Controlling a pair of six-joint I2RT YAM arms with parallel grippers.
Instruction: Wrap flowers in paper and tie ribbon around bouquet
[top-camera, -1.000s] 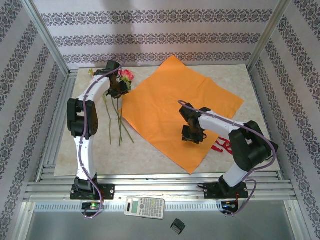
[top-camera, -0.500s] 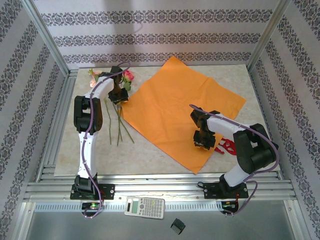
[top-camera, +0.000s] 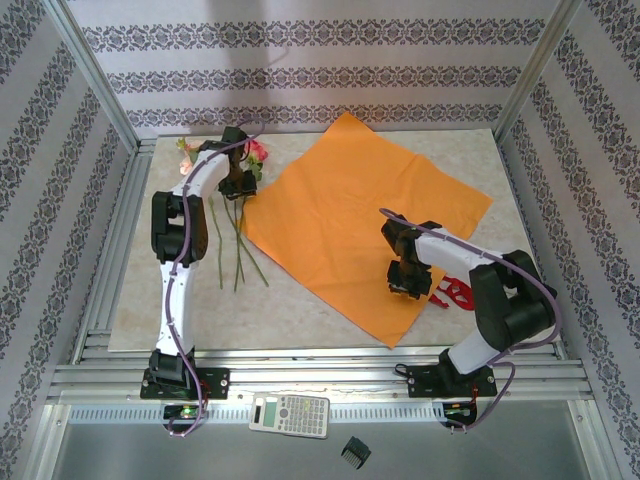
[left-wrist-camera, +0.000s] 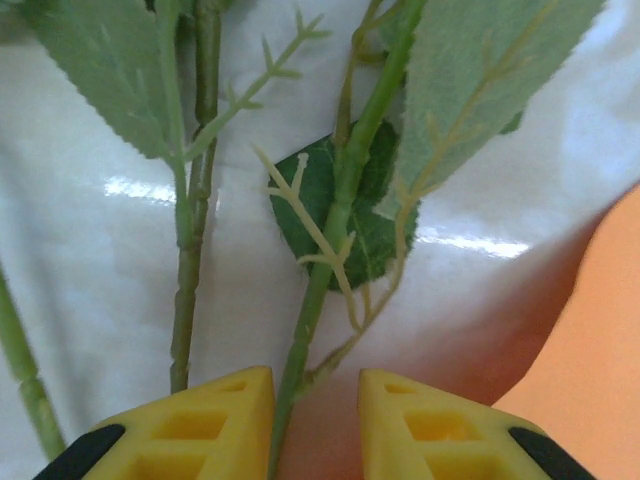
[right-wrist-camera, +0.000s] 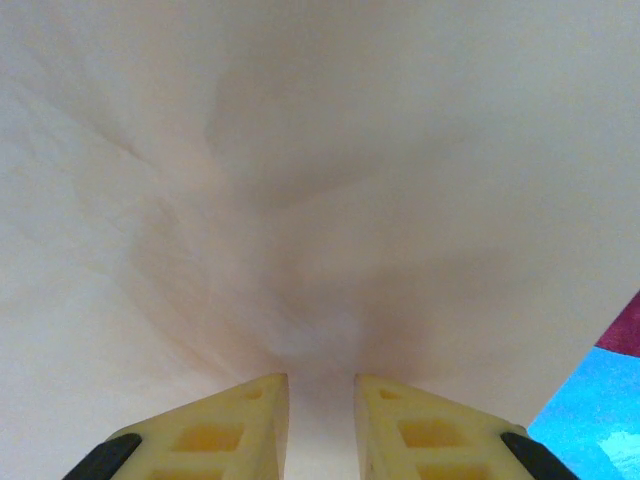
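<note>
Wrapping had not begun: flowers (top-camera: 252, 152) lay beside flat paper (top-camera: 340, 200), ribbon (top-camera: 458, 290) untied. Your left hand (left-wrist-camera: 315, 410) straddled stem, slightly spread; right hand (right-wrist-camera: 320, 410) over paper, grip unclear.

Top view: fixed above and behind the arm bases, looking down and forward across the whole table (top-camera: 200, 310). Left wrist view: faces past its fingers (left-wrist-camera: 200, 420), very near the flowers (left-wrist-camera: 343, 200) beside the paper (left-wrist-camera: 600, 330). Right wrist view: equally near, over the paper. The top view contains both spots.
</note>
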